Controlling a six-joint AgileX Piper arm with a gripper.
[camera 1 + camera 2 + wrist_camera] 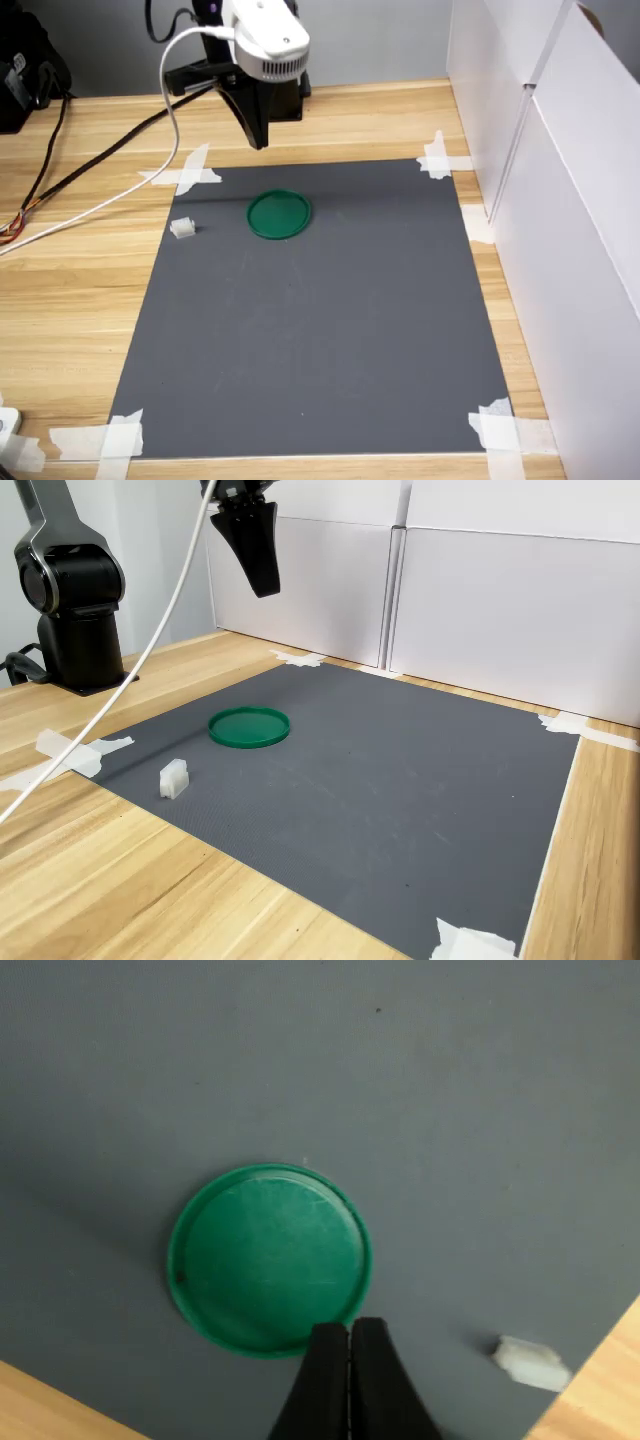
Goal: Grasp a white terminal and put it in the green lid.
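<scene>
The white terminal (182,228) sits on the grey mat (330,340) near its edge, to the first exterior view's left of the green lid (279,214) and apart from it (nothing lies in the lid). High above the mat's far end hangs the gripper (263,588), tilted a little off straight down, its black fingers (322,1385) pressed together on nothing. A white cable (160,630) trails from the arm.

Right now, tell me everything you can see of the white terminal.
The white terminal is a tiny, slightly translucent plastic block, roughly cubic. It rests on the grey mat near its edge, at the first exterior view's left of the green lid and apart from it. Nothing else touches it; the gripper hangs high above, jaws closed and empty.
</scene>
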